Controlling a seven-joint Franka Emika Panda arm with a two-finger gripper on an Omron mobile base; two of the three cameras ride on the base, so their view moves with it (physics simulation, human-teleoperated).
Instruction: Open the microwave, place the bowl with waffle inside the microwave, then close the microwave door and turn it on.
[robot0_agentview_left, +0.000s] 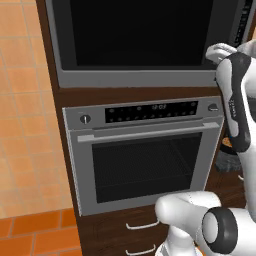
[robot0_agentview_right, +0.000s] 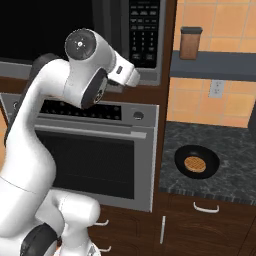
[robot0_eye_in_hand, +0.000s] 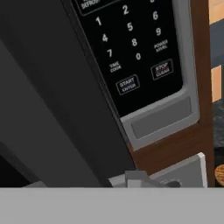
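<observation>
Clearly the first step is in hand: the large silver-grey microwave (robot0_agentview_right: 100, 35), built in along the top of both base views, has its wide black glass door (robot0_agentview_left: 135, 32) slightly ajar, and the white arm reaches up to the door's right edge, beside the black keypad panel (robot0_eye_in_hand: 131, 48); in the hand view the dark vertical handle (robot0_eye_in_hand: 94, 100) runs down the middle of the frame just left of the keys. The fingers are hidden behind the wrist in both base views and do not show clearly in the hand view, so I cannot tell whether they are spread, pressed together or pinching the handle. What could go wrong, as I judge it: a shallow or off-centre hold would let the handle slip as the door is pulled; a drift to the right could press a key such as the start button. The small round black bowl (robot0_agentview_right: 197, 162) sits on the dark speckled table (robot0_agentview_right: 230, 150) at the right of the right base view, well apart from the microwave; a small golden-orange waffle (robot0_agentview_right: 193, 163) with a grid pattern lies flat inside it, narrower than the rim.
</observation>
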